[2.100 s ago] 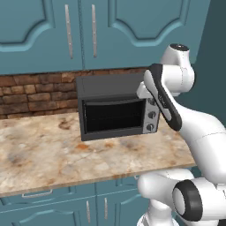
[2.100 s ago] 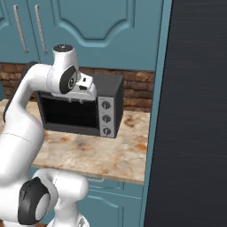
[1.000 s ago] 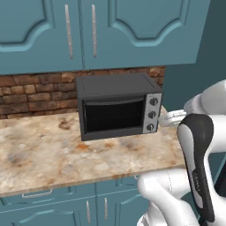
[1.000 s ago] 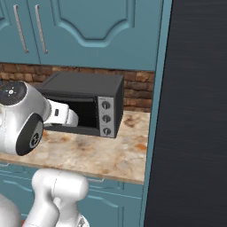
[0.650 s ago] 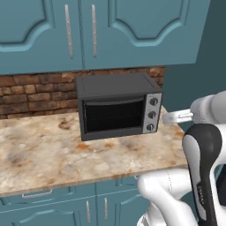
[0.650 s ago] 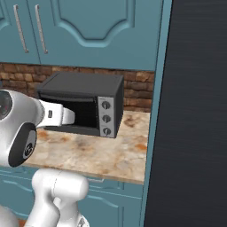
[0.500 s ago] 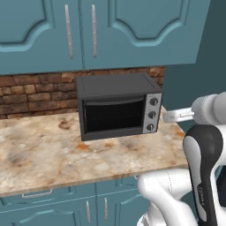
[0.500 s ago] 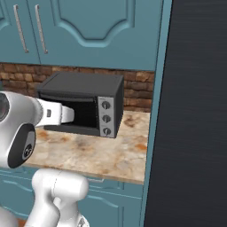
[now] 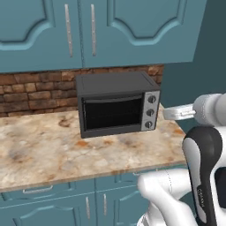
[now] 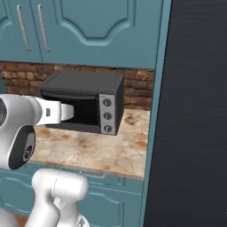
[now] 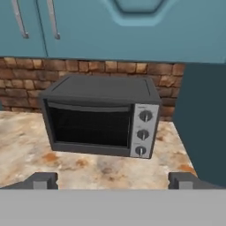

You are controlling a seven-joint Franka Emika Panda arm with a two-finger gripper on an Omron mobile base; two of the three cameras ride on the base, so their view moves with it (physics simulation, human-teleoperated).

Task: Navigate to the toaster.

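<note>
The black oven box with three knobs sits on the marbled surface against the brick wall. From the hand view, the fingers stand wide apart, gripping nothing. I can spot the toaster; the oven's dark interior looks empty, perhaps.

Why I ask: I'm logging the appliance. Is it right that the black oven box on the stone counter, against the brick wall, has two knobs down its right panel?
Not quite: the oven box on the counter against the brick wall has three knobs down its right panel, not two. The hand view shows them stacked plainly.
</note>
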